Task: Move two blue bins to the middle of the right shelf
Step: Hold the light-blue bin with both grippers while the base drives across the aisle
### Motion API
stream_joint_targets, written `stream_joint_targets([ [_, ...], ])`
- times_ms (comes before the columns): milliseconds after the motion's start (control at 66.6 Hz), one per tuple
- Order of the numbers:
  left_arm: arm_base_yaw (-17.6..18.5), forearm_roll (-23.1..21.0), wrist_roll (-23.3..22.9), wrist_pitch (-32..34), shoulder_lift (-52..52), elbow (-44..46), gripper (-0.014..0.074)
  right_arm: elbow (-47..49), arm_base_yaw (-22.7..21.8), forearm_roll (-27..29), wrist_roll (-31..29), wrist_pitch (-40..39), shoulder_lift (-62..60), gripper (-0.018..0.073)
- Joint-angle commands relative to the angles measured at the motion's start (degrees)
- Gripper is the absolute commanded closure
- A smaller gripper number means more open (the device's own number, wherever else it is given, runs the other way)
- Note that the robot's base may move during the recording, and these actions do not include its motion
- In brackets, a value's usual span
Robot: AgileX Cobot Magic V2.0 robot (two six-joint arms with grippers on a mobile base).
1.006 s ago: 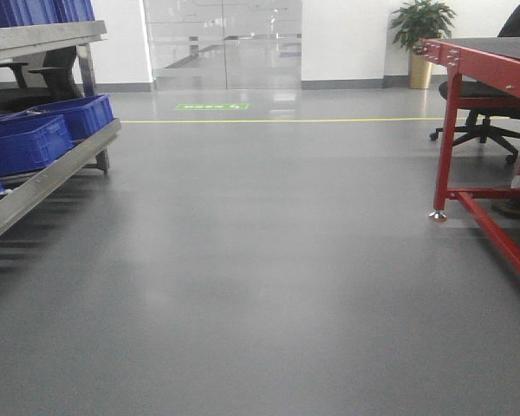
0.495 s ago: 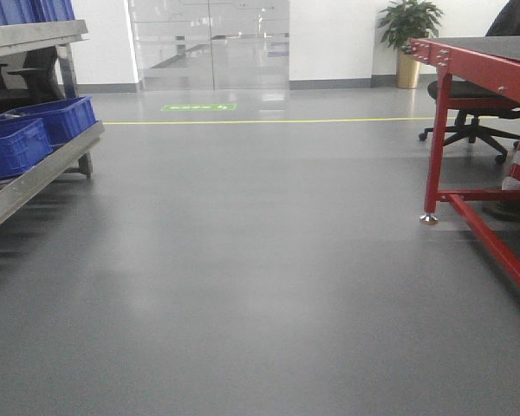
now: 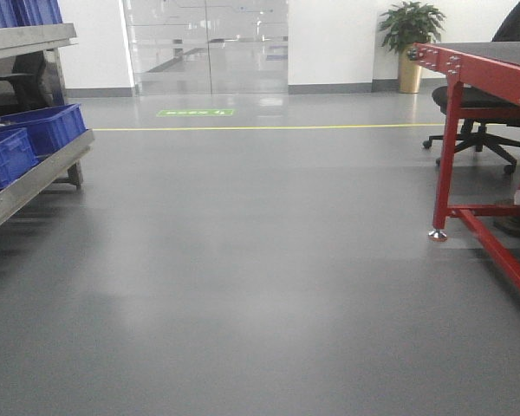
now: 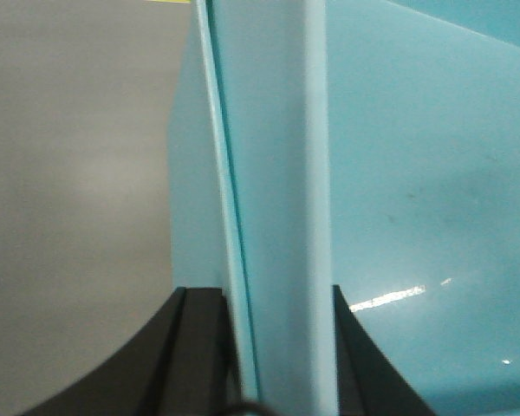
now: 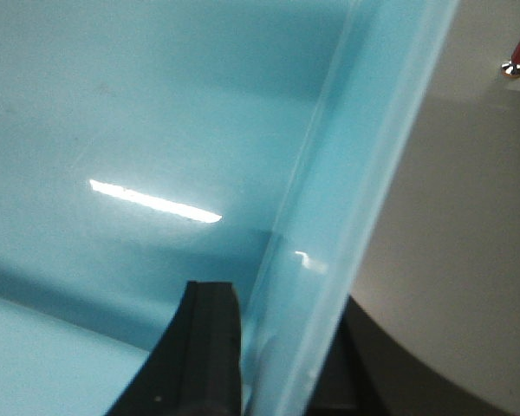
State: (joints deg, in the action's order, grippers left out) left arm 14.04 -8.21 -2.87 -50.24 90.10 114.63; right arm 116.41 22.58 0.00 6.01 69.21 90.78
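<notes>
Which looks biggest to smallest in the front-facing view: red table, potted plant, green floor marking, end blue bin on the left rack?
1. red table, though nearest the camera and cut off by the frame
2. potted plant and blue bin: too alike to rank
3. green floor marking, a thin, distant strip

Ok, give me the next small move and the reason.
Probably steer the base right, toward the red frame. The left claw and the right claw each clamp a wall of the bin, so the grasp looks done, while the front view shows only open floor ahead.
</notes>
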Motion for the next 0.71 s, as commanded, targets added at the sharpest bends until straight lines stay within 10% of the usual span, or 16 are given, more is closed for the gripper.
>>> stream_joint_targets([
  [0, 0.56, -5.04, -0.71, 6.85, -1.16, 0.93, 0.0707, 0.64, 0.41, 3.21, -1.96, -4.19, -0.76, 0.0713],
  [690, 0.56, -5.04, -0.71, 6.85, -1.16, 0.93, 0.0707, 0.64, 0.41, 3.21, -1.96, -4.19, -0.76, 0.0713],
])
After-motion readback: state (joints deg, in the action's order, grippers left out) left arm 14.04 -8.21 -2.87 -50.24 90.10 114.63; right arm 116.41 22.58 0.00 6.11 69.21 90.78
